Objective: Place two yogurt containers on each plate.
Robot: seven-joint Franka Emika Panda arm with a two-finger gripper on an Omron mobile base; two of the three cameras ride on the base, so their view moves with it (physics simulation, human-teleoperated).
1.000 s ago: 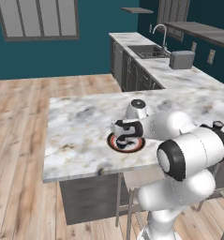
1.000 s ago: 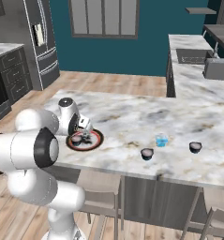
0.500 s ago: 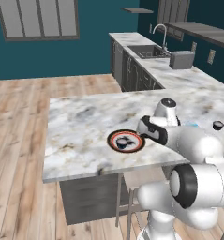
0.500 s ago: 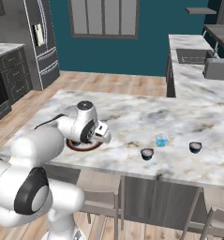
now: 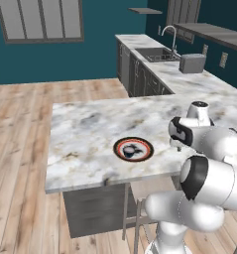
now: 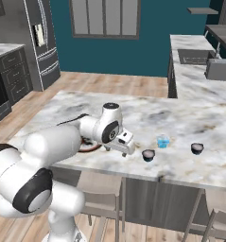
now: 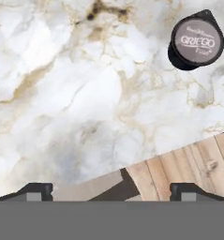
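Marble bench [image 6: 190, 118] | tool [image 6: 125, 144] wide open, empty | centre over dark round yogurt tub [image 7: 197, 41], then descend straight.

Marble island counter [image 5: 85, 129]: pale, veined top, standing on a wood-plank floor [image 5: 21, 149].

Plate [image 5: 134, 149]: round, white centre, red-orange ring, black rim; lies flat near the counter's front edge.

Yogurt containers [image 5: 130, 150]: small dark tubs with pale tops, resting on the plate and, apart from it, on the bare counter; exact count cannot be told.

Robot arm [image 5: 209, 149]: white with dark joints, at the right, bent over the counter's right part, beside the plate and apart from it.

Back counter [image 5: 189, 79]: sink and faucet [image 5: 168, 37], grey toaster [image 5: 193, 63]. Teal walls.
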